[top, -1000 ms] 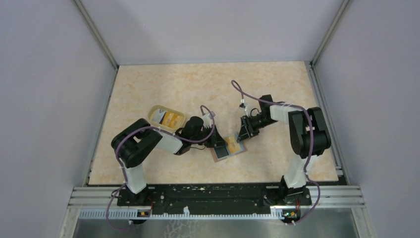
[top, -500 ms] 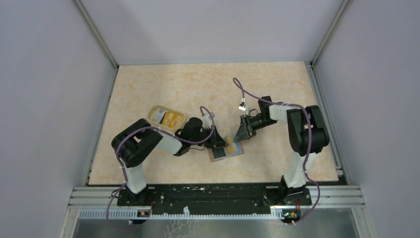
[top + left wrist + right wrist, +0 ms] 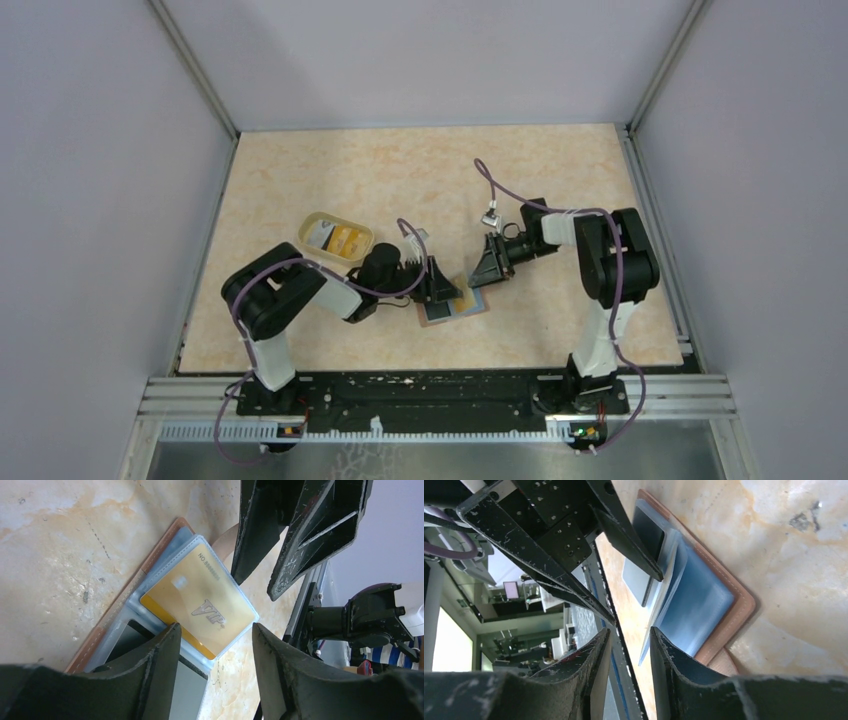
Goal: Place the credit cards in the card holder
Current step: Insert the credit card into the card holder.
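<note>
The card holder point(image 3: 472, 302) lies open on the table, reddish-brown outside point(image 3: 127, 592) with light blue sleeves point(image 3: 696, 605). A gold credit card point(image 3: 200, 602) marked VIP sits inside one clear sleeve. A dark card point(image 3: 182, 690) lies in the sleeve below it. My left gripper point(image 3: 215, 630) stands open just over the gold card's near edge and holds nothing. My right gripper point(image 3: 628, 632) hovers at the holder's far side, its jaws a little apart and empty. One blue sleeve page point(image 3: 659, 615) stands lifted in front of it. Other credit cards, white point(image 3: 320, 234) and orange point(image 3: 347, 240), lie in the cup.
A translucent yellowish cup point(image 3: 337, 222) stands left of the holder, close to my left arm point(image 3: 300, 290). The two grippers face each other closely over the holder. Grey walls point(image 3: 150, 200) close the table in on three sides.
My left gripper has opened and let go of the gold card, which now rests in the sleeve. It has also drawn back slightly left. My right gripper has tilted up a little.
</note>
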`<state>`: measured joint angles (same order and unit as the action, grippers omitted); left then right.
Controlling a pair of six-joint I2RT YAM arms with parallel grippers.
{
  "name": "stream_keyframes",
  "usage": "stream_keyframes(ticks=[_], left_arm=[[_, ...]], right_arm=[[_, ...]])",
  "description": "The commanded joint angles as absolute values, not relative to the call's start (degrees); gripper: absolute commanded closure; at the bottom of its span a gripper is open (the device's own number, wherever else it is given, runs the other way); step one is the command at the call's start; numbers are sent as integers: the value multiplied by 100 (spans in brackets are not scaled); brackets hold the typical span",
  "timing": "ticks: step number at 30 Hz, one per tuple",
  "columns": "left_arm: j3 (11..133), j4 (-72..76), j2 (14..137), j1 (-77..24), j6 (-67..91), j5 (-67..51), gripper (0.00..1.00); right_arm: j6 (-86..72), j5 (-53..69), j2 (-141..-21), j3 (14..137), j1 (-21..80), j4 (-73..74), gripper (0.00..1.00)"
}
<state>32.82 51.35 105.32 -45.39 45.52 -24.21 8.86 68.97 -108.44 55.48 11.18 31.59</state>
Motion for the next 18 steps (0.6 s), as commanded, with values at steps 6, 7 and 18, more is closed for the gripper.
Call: stream_keyframes(ticks=[6,7,18], left_arm=[[2931,5820,10275,-4558,4638,-2156,32],[2909,5871,10280,-4553,4667,-2154,31],[2829,6298,10417,-4540,4808,-2410,32]], right_arm=[[1307,7676,-10917,5689,1521,3411,64],[1339,7695,-10928,5713,1639,3439,64],[984,7823,-11000,5599,1842,3031,63]])
